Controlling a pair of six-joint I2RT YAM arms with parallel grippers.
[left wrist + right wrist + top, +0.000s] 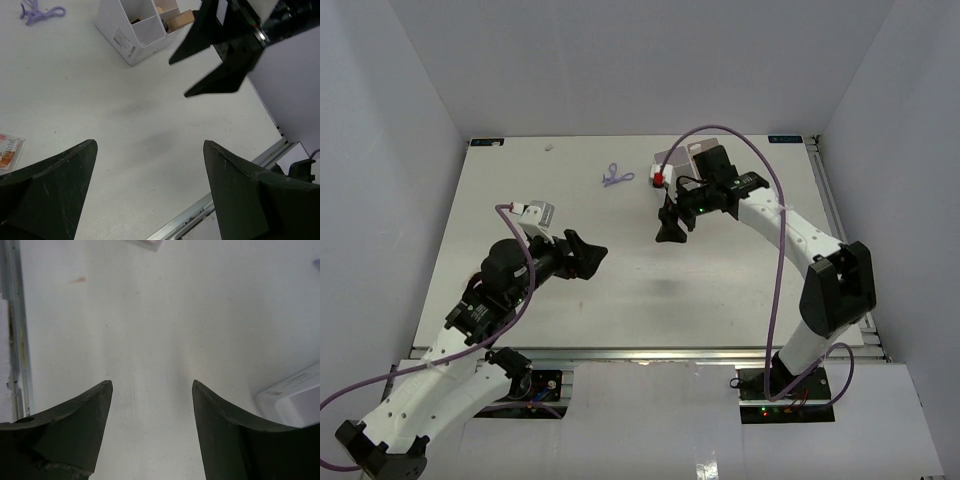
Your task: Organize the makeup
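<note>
A lilac clip [616, 178] [37, 12] lies on the table at the back. The white compartment box [137, 30] stands to its right, largely covered by my right arm from above; a beige bottle [177, 20] shows inside it. A small clear pinkish item [10, 150] lies flat at the left edge of the left wrist view. My left gripper [592, 254] [150, 145] hangs open over bare table with nothing between its fingers. Just in front of the box, my right gripper [668, 232] [151, 384] is also open and empty, and the box's corner [295, 400] is beside it.
The table's metal front rail [220, 200] runs along the near edge. The small red part [659, 180] by the box is the cable plug on my right wrist camera. A tiny pale speck [550, 147] lies at the back left. White walls close in the table on three sides.
</note>
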